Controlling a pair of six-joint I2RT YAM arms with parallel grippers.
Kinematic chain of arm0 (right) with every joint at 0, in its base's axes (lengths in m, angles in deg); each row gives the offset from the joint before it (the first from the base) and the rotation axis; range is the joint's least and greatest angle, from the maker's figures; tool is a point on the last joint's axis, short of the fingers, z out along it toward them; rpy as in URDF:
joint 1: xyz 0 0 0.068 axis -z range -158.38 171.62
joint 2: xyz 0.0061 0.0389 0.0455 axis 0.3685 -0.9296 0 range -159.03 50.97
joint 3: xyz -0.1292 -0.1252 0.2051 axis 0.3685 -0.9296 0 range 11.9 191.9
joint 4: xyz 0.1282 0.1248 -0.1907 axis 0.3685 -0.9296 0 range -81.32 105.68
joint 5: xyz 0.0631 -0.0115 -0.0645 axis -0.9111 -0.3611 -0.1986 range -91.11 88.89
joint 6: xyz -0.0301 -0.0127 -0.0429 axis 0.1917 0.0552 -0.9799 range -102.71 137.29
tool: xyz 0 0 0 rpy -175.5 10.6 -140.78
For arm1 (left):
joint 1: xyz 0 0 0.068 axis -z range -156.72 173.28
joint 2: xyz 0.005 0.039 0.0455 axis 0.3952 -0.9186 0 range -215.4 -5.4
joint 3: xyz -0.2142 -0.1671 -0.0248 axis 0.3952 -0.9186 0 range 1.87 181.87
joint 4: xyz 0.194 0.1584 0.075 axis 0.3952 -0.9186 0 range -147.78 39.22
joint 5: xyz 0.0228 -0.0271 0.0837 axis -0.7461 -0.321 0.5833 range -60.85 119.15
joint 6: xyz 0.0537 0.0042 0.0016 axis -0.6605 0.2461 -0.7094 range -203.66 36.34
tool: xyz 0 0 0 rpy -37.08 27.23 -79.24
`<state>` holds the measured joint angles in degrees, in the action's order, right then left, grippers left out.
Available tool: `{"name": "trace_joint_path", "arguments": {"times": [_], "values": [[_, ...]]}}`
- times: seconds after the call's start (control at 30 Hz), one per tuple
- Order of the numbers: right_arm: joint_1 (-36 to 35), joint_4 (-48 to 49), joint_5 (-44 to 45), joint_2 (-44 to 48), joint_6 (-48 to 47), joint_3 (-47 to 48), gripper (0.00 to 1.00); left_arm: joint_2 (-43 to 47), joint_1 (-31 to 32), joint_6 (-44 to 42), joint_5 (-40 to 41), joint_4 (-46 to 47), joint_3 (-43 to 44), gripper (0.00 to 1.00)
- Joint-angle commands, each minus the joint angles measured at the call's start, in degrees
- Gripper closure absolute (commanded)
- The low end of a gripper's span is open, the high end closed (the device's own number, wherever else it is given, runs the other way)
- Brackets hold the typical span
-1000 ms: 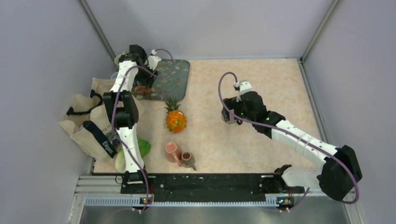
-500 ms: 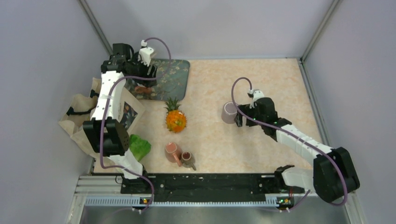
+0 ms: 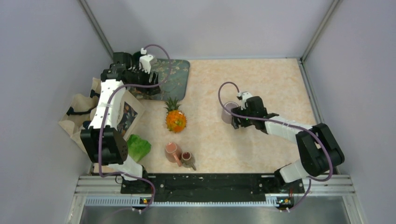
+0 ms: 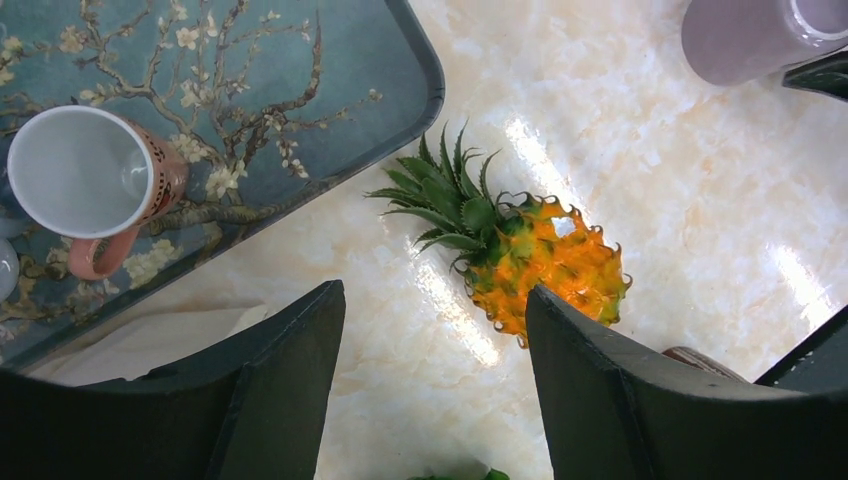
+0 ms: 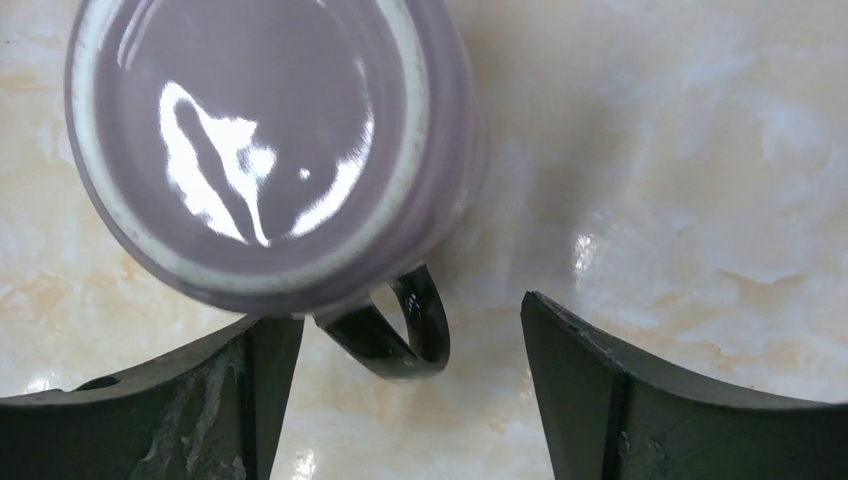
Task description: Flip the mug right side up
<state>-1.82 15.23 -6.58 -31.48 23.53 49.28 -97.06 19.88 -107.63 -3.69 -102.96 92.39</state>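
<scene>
lowered beside the mug [image 5: 260, 140], the right end effector [image 5: 398, 310] sits released astride its handle [image 5: 432, 325], mug base-up, axis roughly vertical.

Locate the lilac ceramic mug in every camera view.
Top external: lilac ceramic mug right of centre.
Left wrist: top right corner, partly cut off.
Right wrist: upper left, large, dark handle pointing down.
Shared landmark: orange pineapple, left of the mug in top and left-wrist views; absent from right wrist.

Pineapple [image 3: 176, 120] near floral tray [image 3: 178, 73], tote bag [image 3: 79, 131] at left
</scene>
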Motion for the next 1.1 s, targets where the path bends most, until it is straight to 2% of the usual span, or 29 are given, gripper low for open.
{"name": "trace_joint_path", "arguments": {"times": [0.0, 0.07, 0.2, 0.3, 0.4, 0.5, 0.6, 0.67, 0.73, 0.83, 0.9, 1.07], "values": [[-2.5, 2.22, 3.13, -3.06, -2.75, 5.46, 0.24, 2.78, -0.27, 2.1, -3.19, 1.85, -0.47, 0.29], [-2.55, 0.85, 3.75, -4.54, -2.81, 6.77, 0.36, 2.92, -0.29, 2.88, -4.01, 1.97, -0.83, 0.29], [-2.62, -1.48, 4.37, -7.09, -2.72, 8.6, 0.74, 3.15, -0.2, 4.74, -5.14, 2.14, -1.33, 0.3], [-3.11, -2.8, 4.17, -6.9, -2.45, 9.72, 0.98, 3.41, -0.2, 8.31, -4.56, 3.98, -2.1, 0.32], [-3.69, -2.25, 0.94, -3.33, -0.87, 10.16, 1.0, 3.92, -0.18, 12.43, -5.75, 4.79, -2.13, 0.32], [-3.72, 3.12, -5.17, 2.71, 4.0, 8.76, 1.0, 5.26, -0.2, 17.98, -10.57, 6.17, -2.25, 0.32], [-3.72, 15.13, -11.78, 9.52, 13.92, 5.15, 1.0, 7.43, 0.19, 25.12, -17.14, 9.72, -3.56, 0.29], [-3.85, 24.19, -13.99, 13.49, 20.65, 3.18, 1.0, 9.12, 1.41, 28.78, -22.38, 11.85, -4.22, 0.26], [-4.24, 31.88, -14.64, 15.44, 26.38, 2.1, 1.0, 10.79, 3.99, 30.97, -24.08, 13.76, -4.7, 0.22], [-5.86, 43.7, -13.79, 16.33, 33.73, 0.94, 1.0, 13.45, 9.37, 34.53, -25.05, 18.49, -5.91, 0.16], [-7.16, 50.19, -13.16, 15.65, 37.64, 1.02, 1.0, 13.64, 12.19, 38.05, -26.93, 22.07, -5.92, 0.16], [-10.23, 57.75, -12.84, 12.51, 42.03, 3.63, 1.0, 12.42, 15.84, 49.83, -30.63, 35.1, -8.55, 0.18]]}}
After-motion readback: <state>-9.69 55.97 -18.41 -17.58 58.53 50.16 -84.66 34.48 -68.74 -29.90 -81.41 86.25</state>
